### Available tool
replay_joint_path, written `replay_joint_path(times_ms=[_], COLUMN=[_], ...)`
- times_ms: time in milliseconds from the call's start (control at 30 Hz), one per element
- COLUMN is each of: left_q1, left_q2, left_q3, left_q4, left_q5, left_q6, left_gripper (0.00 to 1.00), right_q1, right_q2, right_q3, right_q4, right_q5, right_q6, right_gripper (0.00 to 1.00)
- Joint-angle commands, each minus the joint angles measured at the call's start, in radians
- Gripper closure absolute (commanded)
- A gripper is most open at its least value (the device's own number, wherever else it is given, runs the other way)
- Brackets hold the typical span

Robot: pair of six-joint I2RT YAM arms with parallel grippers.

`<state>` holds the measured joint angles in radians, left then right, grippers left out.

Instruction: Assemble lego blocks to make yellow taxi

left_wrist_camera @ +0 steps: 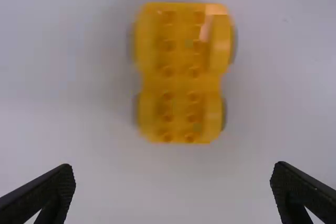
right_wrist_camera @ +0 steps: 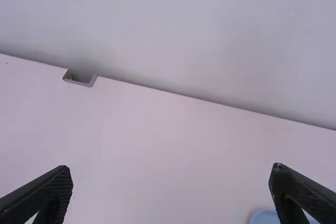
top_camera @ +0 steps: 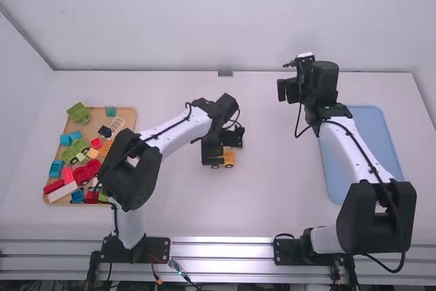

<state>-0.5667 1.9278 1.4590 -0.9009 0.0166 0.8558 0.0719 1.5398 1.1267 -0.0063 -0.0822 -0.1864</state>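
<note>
The white worktop [top_camera: 272,216] carried everything. On its right side lay a light blue tray [top_camera: 373,124], with the right arm reaching over it; on its left side lay a tan board [top_camera: 129,116] heaped with toy bricks. The right gripper [top_camera: 286,90] was raised near the far edge, its fingers wide apart with nothing between them. The left gripper [top_camera: 212,155] hung near the middle, also empty, its fingers spread well apart. The yellow wheeled brick base [left_wrist_camera: 178,77] sat upright on the worktop close to the left gripper, studs up. On the board were a long whitish brick [top_camera: 63,191], a green wheeled piece [top_camera: 78,113] and a white lattice piece [top_camera: 117,126]. A pale patch on one fender of the base was probably glare.
</note>
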Motion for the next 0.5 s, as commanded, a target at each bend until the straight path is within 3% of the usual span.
replay_joint_path(times_ms=[0, 300, 467], left_q1=[0.1, 0.478, 0.68], left_q2=[-0.076, -0.108, -0.108], left_q3=[0.062, 0.209, 0.227], left_q4=[-0.017, -0.035, -0.058], left_q5=[0.001, -0.233, -0.245], left_q6=[-0.116, -0.489, -0.426], left_gripper=[0.01, 0.01, 0.0], right_q1=[0.0, 0.002, 0.002], right_q2=[-0.025, -0.025, -0.025], right_q3=[0.039, 0.039, 0.039], right_q4=[0.002, 0.002, 0.01], right_q5=[0.005, 0.005, 0.0], right_q6=[0.002, 0.002, 0.002], right_gripper=[0.01, 0.01, 0.01])
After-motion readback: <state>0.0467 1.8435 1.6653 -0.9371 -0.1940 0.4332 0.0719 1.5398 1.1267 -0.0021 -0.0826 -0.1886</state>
